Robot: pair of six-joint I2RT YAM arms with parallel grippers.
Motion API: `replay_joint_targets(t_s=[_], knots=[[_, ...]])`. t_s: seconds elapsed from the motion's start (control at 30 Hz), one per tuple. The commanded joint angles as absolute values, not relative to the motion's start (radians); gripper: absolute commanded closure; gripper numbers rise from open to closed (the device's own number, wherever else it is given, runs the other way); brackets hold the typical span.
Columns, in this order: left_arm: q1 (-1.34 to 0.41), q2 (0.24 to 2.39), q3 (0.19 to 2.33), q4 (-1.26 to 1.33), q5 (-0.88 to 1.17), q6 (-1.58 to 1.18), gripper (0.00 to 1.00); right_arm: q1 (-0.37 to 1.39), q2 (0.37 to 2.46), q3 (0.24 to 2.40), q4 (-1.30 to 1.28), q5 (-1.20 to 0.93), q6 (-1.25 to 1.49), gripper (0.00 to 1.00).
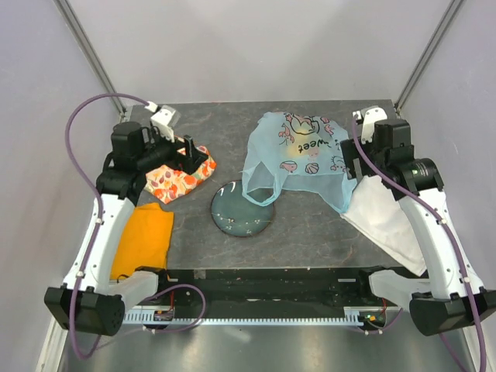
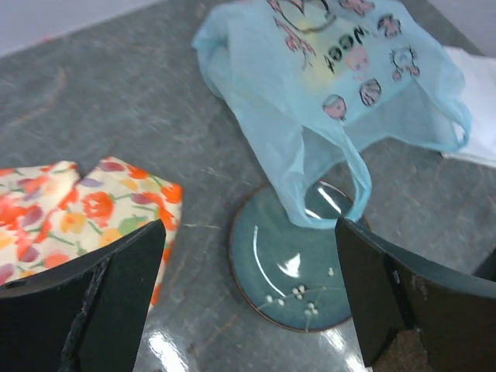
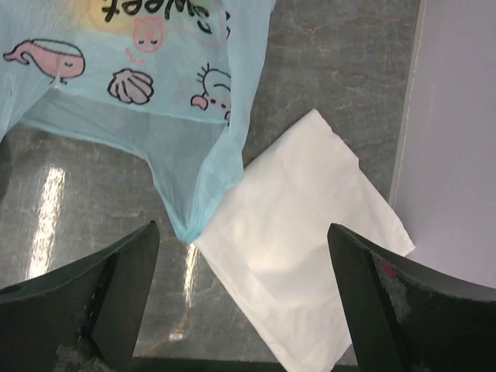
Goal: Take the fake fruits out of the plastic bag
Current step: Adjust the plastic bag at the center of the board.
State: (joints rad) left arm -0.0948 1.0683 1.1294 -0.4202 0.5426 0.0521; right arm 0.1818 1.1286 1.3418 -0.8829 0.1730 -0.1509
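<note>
The light-blue plastic bag (image 1: 298,155) with pink shells and lettering lies on the dark table, one handle draped over the plate. It also shows in the left wrist view (image 2: 325,85) and the right wrist view (image 3: 139,85). A faint yellow shape shows through the bag (image 1: 294,143); the other fake fruits are hidden. My left gripper (image 1: 194,159) is open and empty above the floral cloth, left of the bag. My right gripper (image 1: 360,159) is open and empty above the white cloth, at the bag's right edge.
A dark teal plate (image 1: 240,209) sits in front of the bag. An orange-floral cloth (image 1: 174,182) lies at left, with a plain orange cloth (image 1: 143,240) nearer me. A white cloth (image 1: 387,221) lies at right. Grey walls enclose the table.
</note>
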Motion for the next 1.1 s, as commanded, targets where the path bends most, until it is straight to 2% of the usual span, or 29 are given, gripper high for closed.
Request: replay_joint_targets(t_s=[0.0,0.1,0.3,0.5,0.67,0.83,0.93,0.97,1.03,1.07], knots=[[-0.263,1.141,1.254,-0.534,0.523,0.127,0.02,0.192,1.071,1.356,-0.951,0.151,-0.173,0.02],[-0.371,1.213,1.331,-0.549,0.468,0.108,0.03,0.192,1.094,1.348,-0.913,0.095,-0.25,0.02],[-0.474,1.339,1.42,-0.59,0.319,0.009,0.13,0.183,1.256,1.309,-0.87,0.202,-0.111,0.02],[-0.577,1.414,1.422,-0.6,0.287,-0.037,0.15,0.17,1.336,1.25,-0.805,0.224,-0.117,0.02],[-0.626,1.491,1.416,-0.598,0.353,-0.043,0.19,0.169,1.411,1.244,-0.802,0.245,-0.107,0.02],[-0.742,1.568,1.402,-0.6,0.188,-0.034,0.19,0.16,1.483,1.207,-0.799,0.258,-0.081,0.02],[-0.788,1.615,1.419,-0.644,0.092,0.055,0.21,0.153,1.538,1.187,-0.802,0.206,-0.071,0.16],[-0.79,1.632,1.446,-0.703,0.084,0.081,0.22,0.15,1.567,1.189,-0.805,0.193,-0.068,0.27],[-0.79,1.663,1.462,-0.732,0.066,0.103,0.25,0.15,1.589,1.196,-0.805,0.154,-0.063,0.36],[-0.792,1.661,1.451,-0.721,0.063,0.135,0.26,0.149,1.601,1.201,-0.805,0.131,-0.06,0.45]])
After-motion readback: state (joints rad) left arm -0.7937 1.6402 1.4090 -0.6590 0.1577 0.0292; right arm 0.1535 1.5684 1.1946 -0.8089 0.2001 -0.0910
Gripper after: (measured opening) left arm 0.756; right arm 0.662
